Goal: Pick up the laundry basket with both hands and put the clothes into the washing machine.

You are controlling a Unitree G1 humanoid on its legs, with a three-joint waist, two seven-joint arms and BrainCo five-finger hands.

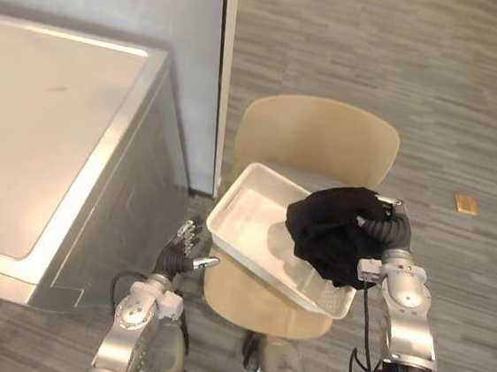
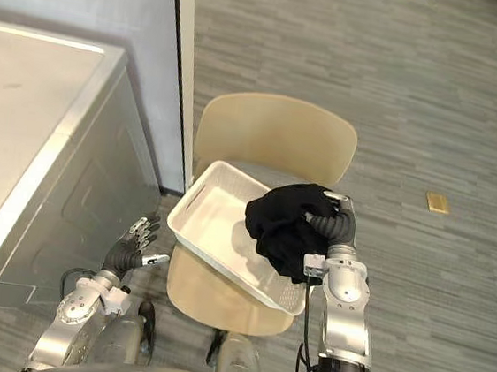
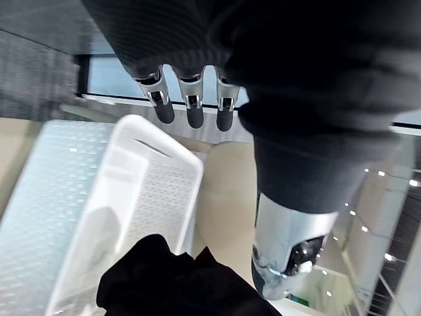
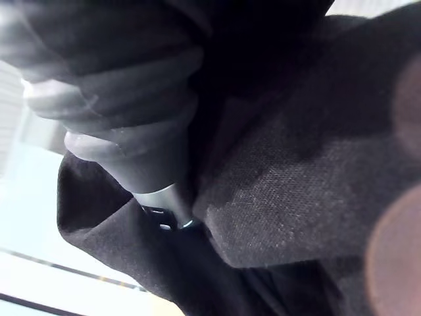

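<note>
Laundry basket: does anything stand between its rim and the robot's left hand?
Nothing visible does. The left hand, fingers straight, hangs beside the white laundry basket, with only open space between it and the nearest rim. The right hand lies against the black clothes at the basket's other end.

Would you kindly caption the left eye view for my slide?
Right hand on black clothes above white basket on a chair; left hand open nearby.

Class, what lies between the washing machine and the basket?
The open left hand lies between the washing machine and the basket; both eye views show it.
</note>
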